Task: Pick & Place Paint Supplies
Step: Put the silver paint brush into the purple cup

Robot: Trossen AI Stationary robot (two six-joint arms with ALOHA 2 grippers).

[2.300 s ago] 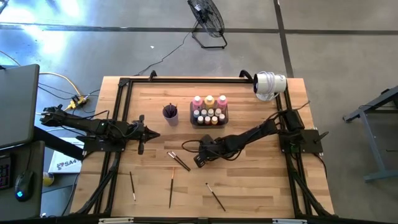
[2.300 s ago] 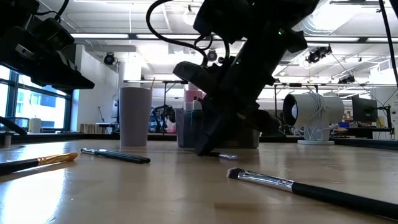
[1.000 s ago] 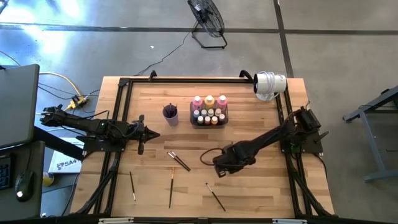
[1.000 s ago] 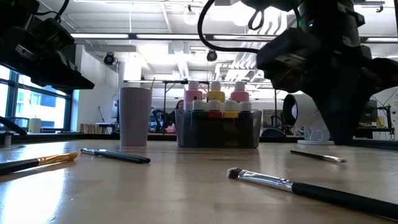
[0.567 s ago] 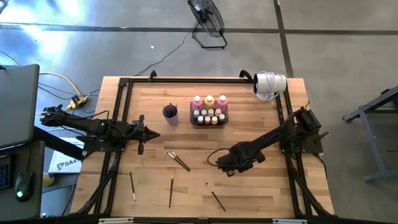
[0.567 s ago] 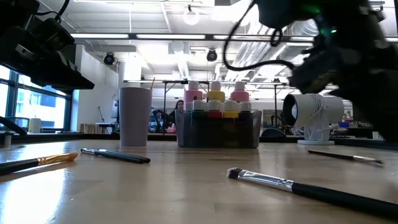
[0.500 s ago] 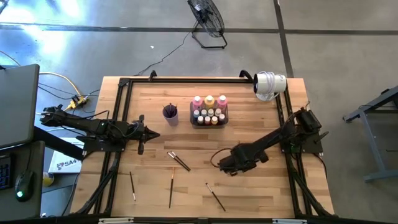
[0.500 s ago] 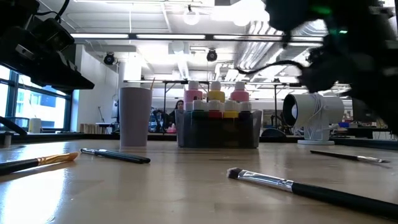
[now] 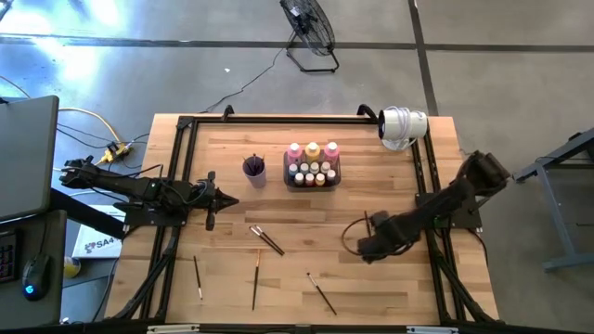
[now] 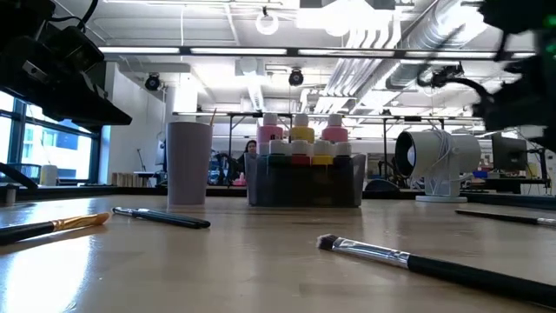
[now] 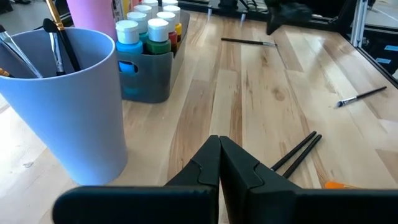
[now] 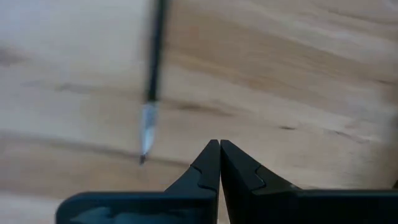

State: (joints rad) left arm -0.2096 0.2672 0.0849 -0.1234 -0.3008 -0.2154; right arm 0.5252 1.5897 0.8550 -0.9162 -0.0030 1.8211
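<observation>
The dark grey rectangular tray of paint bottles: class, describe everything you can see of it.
The dark grey rectangular tray looks like matt plastic with upright walls. It stands flat on the wooden table, toward its far edge, just right of the small purple cup, apart from it. Inside stand three taller bottles at the back, pink, yellow-orange and pink, and small capped bottles in front. Neither gripper touches it: the left gripper and the right gripper are both shut and away from it.
</observation>
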